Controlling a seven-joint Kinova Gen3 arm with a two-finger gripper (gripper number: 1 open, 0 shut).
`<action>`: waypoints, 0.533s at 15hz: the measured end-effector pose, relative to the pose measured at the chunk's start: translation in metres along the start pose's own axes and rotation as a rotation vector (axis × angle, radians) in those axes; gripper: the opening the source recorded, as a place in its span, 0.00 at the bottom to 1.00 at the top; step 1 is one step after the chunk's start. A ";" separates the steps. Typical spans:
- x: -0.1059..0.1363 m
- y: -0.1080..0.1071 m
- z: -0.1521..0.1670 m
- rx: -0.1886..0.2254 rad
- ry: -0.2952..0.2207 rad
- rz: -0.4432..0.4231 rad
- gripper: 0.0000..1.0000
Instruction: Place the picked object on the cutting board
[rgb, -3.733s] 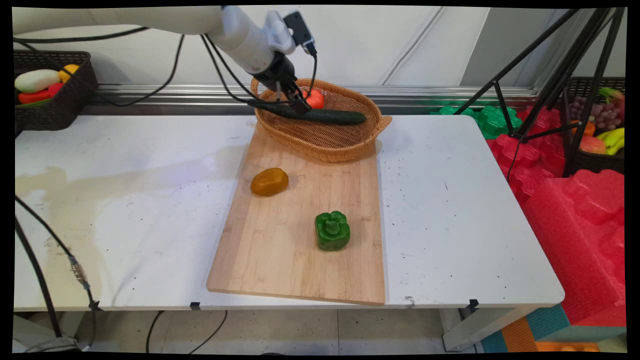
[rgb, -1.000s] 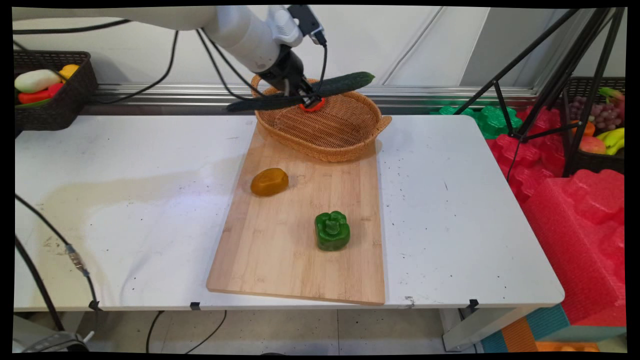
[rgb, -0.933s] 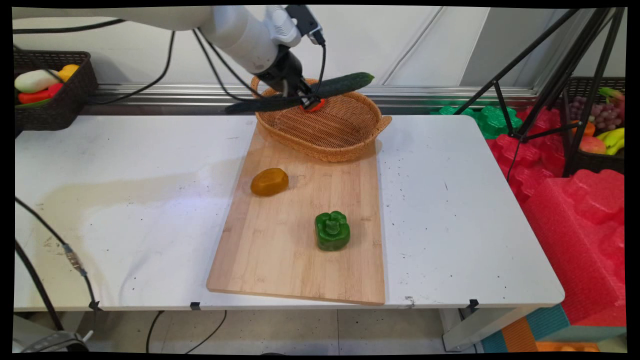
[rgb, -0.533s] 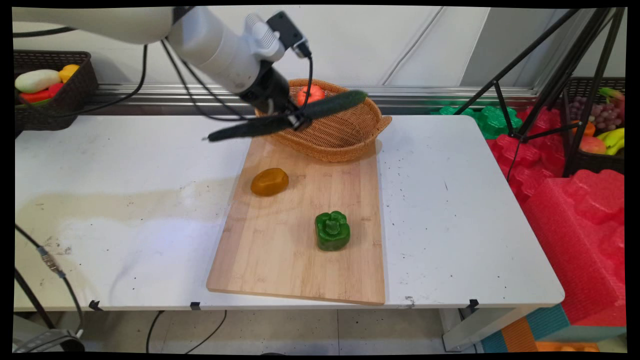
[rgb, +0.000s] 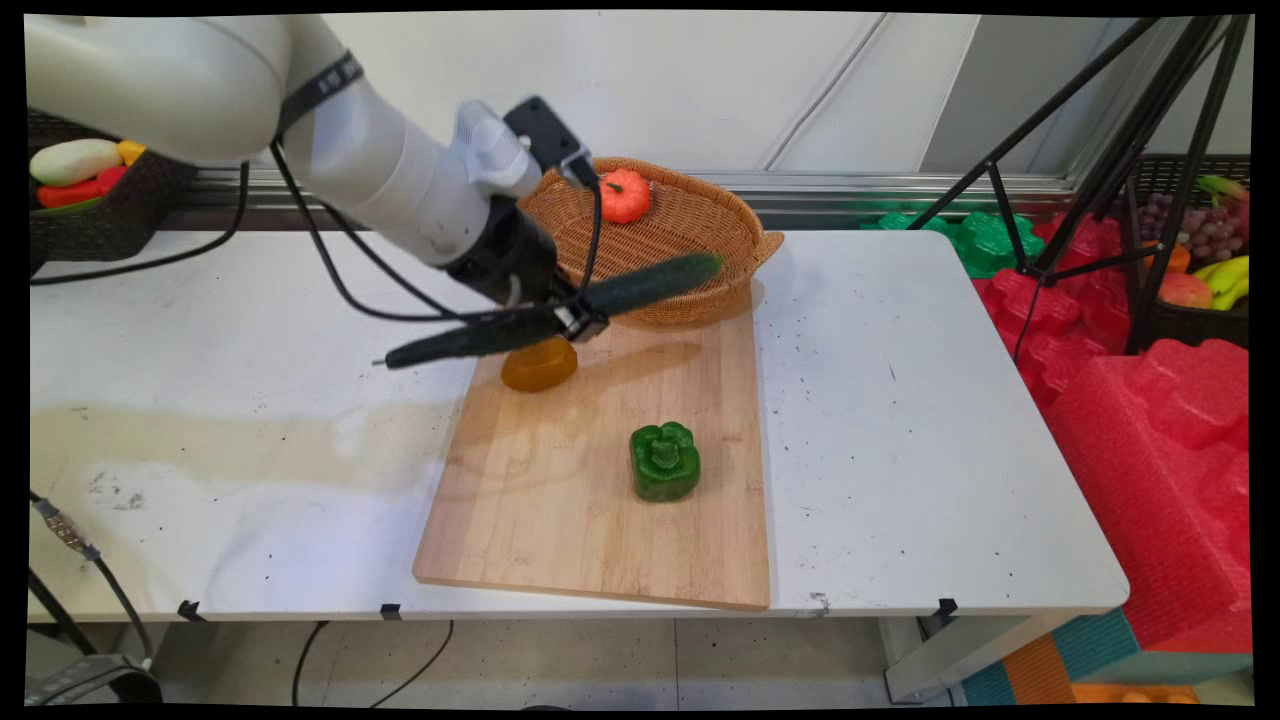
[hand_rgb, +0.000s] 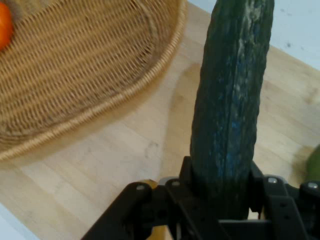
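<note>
Above the wooden cutting board (rgb: 600, 480), the gripper (rgb: 572, 322) pinches a cucumber (rgb: 560, 310) near its middle, held aloft over the board's far end. A brown potato (rgb: 538, 366) lies beneath, a green bell pepper (rgb: 664, 461) nearer, and the wicker basket (rgb: 690, 240) with a small orange pumpkin (rgb: 625, 195) beyond.

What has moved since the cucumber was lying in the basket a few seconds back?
The gripper, shut on the cucumber, lifted it out of the wicker basket and carried it forward over the cutting board's far end, above the brown potato. The orange pumpkin, potato and green pepper stayed put.
</note>
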 end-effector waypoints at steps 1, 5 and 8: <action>-0.004 0.004 0.002 -0.007 -0.006 -0.006 0.00; -0.014 0.016 0.017 -0.027 -0.027 -0.024 0.00; -0.019 0.021 0.033 -0.037 -0.042 -0.029 0.00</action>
